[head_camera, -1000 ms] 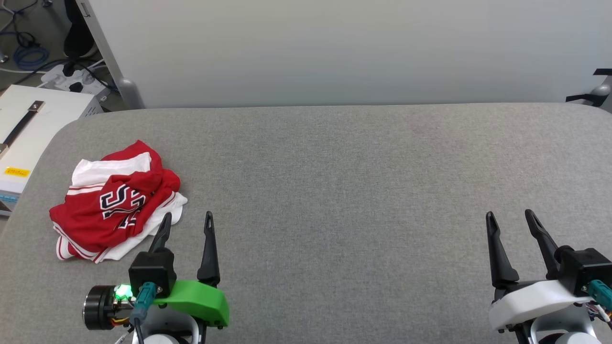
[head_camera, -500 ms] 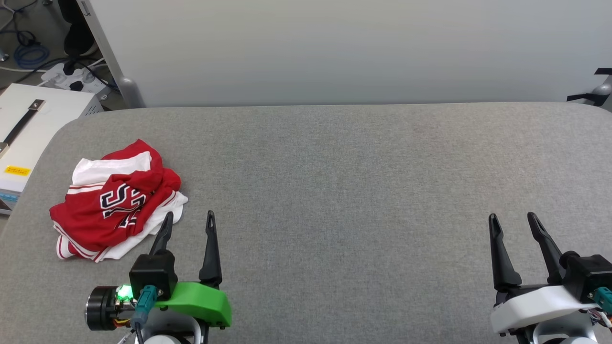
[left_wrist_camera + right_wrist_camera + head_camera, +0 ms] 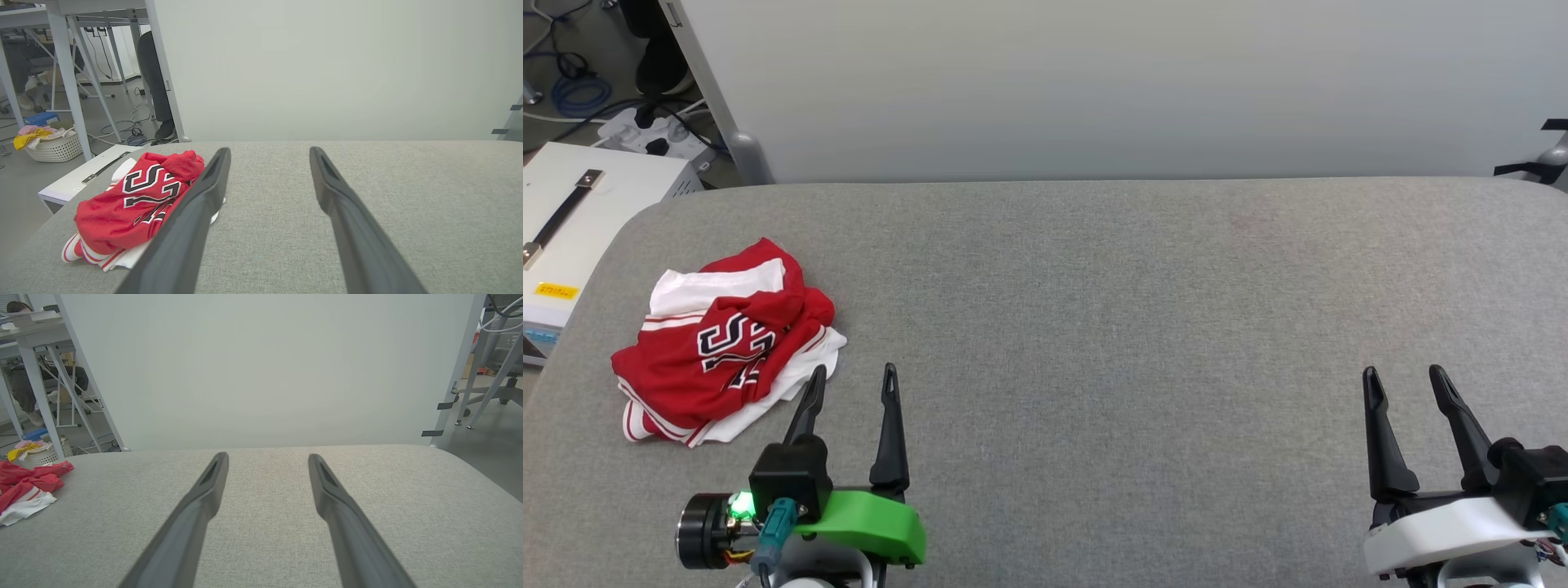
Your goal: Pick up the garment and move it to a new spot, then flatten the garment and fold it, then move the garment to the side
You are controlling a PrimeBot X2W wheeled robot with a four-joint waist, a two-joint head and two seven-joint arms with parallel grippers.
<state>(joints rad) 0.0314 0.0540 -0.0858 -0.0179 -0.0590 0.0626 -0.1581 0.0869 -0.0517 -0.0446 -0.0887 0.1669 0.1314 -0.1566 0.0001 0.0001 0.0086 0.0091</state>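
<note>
Head view: garment (image 3: 727, 351) is crumpled in a heap at the left end of the grey table (image 3: 1094, 286), near the rounded far-left corner. Red body is on top with black white-outlined lettering showing. There's a white sleeve on the far side and striped trim along the near edge. Left gripper (image 3: 854, 371) is just beside the garment, to its right and nearer the robot. Its left tip overlaps the white edge in this view; can't tell if it touches. Jaws are spread wide with nothing between them. Left wrist view agrees: garment lies left of the jaws, not between them. Right gripper (image 3: 1403, 373) is well apart at the table's right end, jaws wide too, empty, over bare fabric. White box (image 3: 572, 204) with a black handle sits beside the table's left edge.
</note>
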